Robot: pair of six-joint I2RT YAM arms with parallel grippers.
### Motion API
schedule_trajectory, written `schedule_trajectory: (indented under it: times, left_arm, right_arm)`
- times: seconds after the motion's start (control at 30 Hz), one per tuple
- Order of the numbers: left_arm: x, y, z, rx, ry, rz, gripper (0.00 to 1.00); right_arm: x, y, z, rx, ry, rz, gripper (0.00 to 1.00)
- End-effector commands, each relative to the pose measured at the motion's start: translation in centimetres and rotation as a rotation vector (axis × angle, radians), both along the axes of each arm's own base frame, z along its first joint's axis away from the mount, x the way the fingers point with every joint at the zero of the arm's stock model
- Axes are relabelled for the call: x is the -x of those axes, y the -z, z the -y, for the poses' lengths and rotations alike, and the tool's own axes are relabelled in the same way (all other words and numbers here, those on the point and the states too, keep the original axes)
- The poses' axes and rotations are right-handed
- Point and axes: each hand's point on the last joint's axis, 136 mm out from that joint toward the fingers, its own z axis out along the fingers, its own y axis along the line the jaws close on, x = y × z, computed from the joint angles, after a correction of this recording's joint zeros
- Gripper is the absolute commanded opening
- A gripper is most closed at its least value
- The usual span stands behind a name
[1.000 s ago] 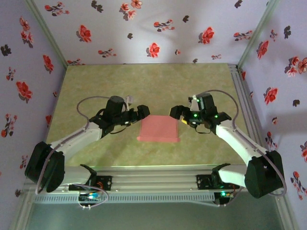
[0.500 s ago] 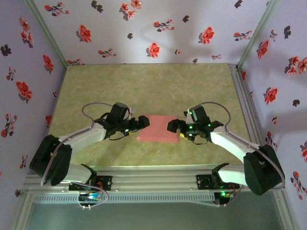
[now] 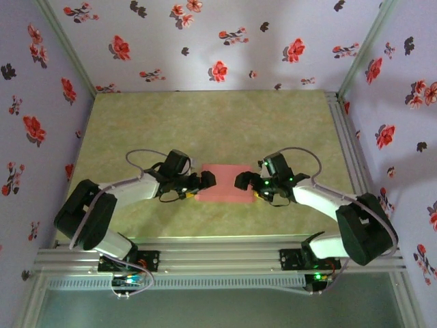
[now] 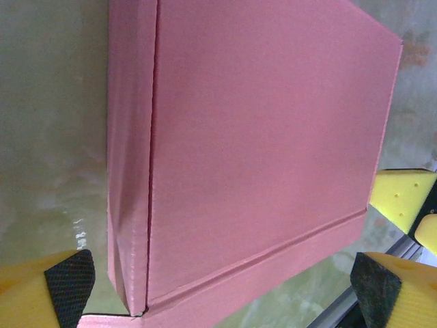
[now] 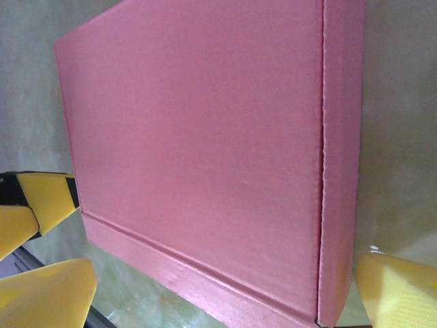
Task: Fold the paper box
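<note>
The paper box [image 3: 224, 183] lies closed in the middle of the table, salmon pink face up. It shows a flat lid with creased side panels [image 4: 259, 137] [image 5: 198, 137]. My left gripper [image 3: 206, 181] is at the box's left side, open, its fingers straddling the near left corner [image 4: 218, 290] without gripping it. My right gripper [image 3: 241, 182] mirrors it at the right side, open, with its fingers either side of the near right corner [image 5: 225, 297]. Each wrist view catches the other gripper's yellow fingers [image 4: 403, 198] [image 5: 41, 198] across the box.
The green mottled table [image 3: 205, 123] spreads far beyond the box. An aluminium rail [image 3: 225, 256] runs along the near edge and another [image 3: 345, 143] along the right side. Floral walls [image 3: 218, 41] close in the back and both sides.
Both grippers have come down and toward the near edge, closing in on the box's near corners from either side. Their jaws stayed open. The box has not moved.
</note>
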Motion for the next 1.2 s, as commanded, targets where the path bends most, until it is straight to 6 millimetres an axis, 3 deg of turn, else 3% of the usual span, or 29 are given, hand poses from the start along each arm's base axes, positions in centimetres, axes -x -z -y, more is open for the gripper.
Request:
schedule_trajectory:
  times: [0.0,0.2,0.43,0.97,1.17]
  left_arm:
    - [-0.3,-0.8,1.2,0.031,0.047,0.031,1.00]
    - [-0.3,-1.4,2.0,0.062,0.068,0.050,1.00]
    - [-0.3,-2.7,2.8,0.117,0.088,0.075,1.00]
    - [-1.6,-11.4,1.8,0.245,0.026,0.207,1.00]
    - [-2.6,-12.7,1.5,0.264,-0.008,0.229,1.00]
  right_arm:
    - [-0.1,0.8,0.1,0.029,0.009,0.002,0.99]
    - [-0.1,1.1,0.0,0.033,0.002,-0.002,0.99]
    - [-0.2,-0.4,-0.8,-0.025,-0.012,0.015,0.98]
    - [-1.1,-9.3,0.1,-0.137,0.000,0.146,0.98]
    - [-1.7,-11.0,0.6,-0.149,0.016,0.171,0.97]
